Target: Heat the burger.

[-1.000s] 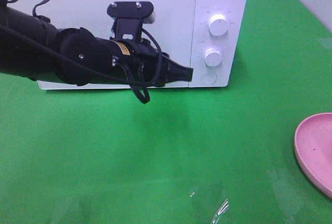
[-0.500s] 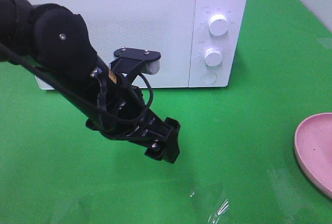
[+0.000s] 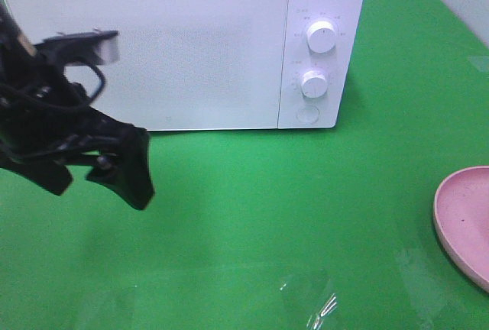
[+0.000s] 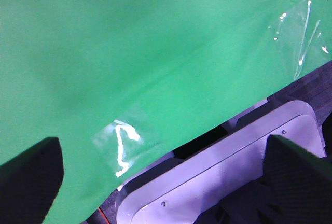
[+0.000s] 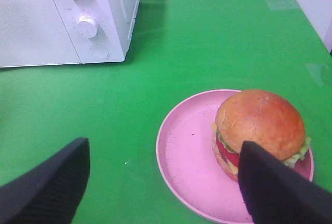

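The burger [image 5: 259, 129] sits on a pink plate [image 5: 187, 156], toward one side of it, with most of the plate's floor bare beside it. Its bun is glossy and brown, with lettuce, tomato and cheese showing at the lower edge. The plate rests on the green surface [image 5: 207, 37], well apart from the white microwave [image 3: 183, 47], whose door is closed and whose two knobs [image 3: 321, 37] and round button stand in a column on its right panel.

The right gripper [image 5: 161, 182] hangs above the plate with its fingers [image 5: 280, 187] wide apart. One dark pad overlaps the burger's near edge in the wrist view, though whether it touches the bun I cannot tell from that angle; nothing is held between the pads.

The left gripper [image 4: 161, 177] is over the near edge of the surface, its fingers [image 4: 31, 177] spread and empty, with green cloth, a strip of clear tape [image 4: 122, 146] and part of the robot's grey base [image 4: 218, 177] showing between them. From the high camera the left arm [image 3: 69, 139] is at the left margin, in front of the microwave's left end and clear of its door. Only the plate's left rim shows at the right border of that view; the burger is out of frame there.
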Robot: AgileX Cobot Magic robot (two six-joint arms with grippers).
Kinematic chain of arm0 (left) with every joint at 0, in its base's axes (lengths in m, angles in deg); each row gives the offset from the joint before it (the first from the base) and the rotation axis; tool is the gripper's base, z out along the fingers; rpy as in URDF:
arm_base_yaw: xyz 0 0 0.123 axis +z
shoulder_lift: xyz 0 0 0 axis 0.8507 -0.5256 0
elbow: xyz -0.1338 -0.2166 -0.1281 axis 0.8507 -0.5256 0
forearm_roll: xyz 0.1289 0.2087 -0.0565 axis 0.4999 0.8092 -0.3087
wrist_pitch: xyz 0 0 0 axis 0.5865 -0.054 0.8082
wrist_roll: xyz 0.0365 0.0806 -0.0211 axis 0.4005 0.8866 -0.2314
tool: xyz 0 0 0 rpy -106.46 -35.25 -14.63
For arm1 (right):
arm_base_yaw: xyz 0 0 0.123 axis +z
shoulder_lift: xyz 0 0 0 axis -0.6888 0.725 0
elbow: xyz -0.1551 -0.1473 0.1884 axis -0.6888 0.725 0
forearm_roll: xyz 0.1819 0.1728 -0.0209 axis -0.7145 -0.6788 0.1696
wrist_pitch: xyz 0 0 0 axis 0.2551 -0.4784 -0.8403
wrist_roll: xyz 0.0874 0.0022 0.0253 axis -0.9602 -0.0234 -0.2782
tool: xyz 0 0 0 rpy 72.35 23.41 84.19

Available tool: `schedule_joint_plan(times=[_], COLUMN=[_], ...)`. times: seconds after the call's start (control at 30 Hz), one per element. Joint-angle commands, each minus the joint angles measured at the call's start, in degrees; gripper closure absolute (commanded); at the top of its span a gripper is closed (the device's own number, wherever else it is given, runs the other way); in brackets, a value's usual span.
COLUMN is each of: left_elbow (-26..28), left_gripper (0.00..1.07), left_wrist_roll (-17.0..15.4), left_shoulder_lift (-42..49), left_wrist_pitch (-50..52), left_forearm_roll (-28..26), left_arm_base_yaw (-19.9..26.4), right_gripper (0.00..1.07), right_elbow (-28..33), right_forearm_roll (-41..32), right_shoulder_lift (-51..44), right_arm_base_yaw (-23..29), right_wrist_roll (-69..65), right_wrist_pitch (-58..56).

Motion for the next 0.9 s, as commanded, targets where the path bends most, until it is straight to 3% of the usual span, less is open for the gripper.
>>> schedule_joint_plan(times=[0.03,0.07,0.17,0.2,0.33,0.4,0.63,0.7,0.8,0.9], left_elbow=[-0.1,-0.1,-0.1,-0.1,-0.1,-0.3,-4.0,-10.1,-11.8,-17.6], left_gripper=[0.1,0.1,0.1,0.1,0.1,0.1,0.1,0.1,0.1,0.1], left_wrist_roll=[-0.5,-0.5,-0.5,-0.5,-0.5,-0.5,0.9,1.0,1.0,1.5], left_shoulder_lift=[4.1,6.5,8.8,11.5,15.1,21.7,30.7,39.0,41.2,49.6], left_wrist_pitch=[-5.1,-6.9,-8.9,-11.5,-14.4,-15.9,-14.0,-10.5,-9.7,-7.6], left_forearm_roll=[1.2,2.2,3.6,5.5,8.6,11.1,11.0,10.4,10.4,10.5], left_arm_base_yaw=[6.6,11.3,15.2,19.4,24.4,31.5,35.5,35.5,35.5,35.5], right_gripper=[0.31,0.31,0.31,0.31,0.31,0.31,0.31,0.31,0.31,0.31], right_elbow=[0.2,0.2,0.2,0.2,0.2,0.2,0.2,0.2,0.2,0.2], right_forearm_roll=[-0.1,-0.1,-0.1,-0.1,-0.1,-0.1,-0.1,-0.1,-0.1,-0.1], right_shoulder_lift=[-1.5,-1.5,-1.5,-1.5,-1.5,-1.5,-1.5,-1.5,-1.5,-1.5], right_arm_base_yaw=[-0.4,-0.4,-0.4,-0.4,-0.4,-0.4,-0.4,-0.4,-0.4,-0.4], right_wrist_roll=[-0.2,-0.2,-0.2,-0.2,-0.2,-0.2,-0.2,-0.2,-0.2,-0.2], right_wrist_pitch=[0.5,0.5,0.5,0.5,0.5,0.5,0.5,0.5,0.5,0.5])
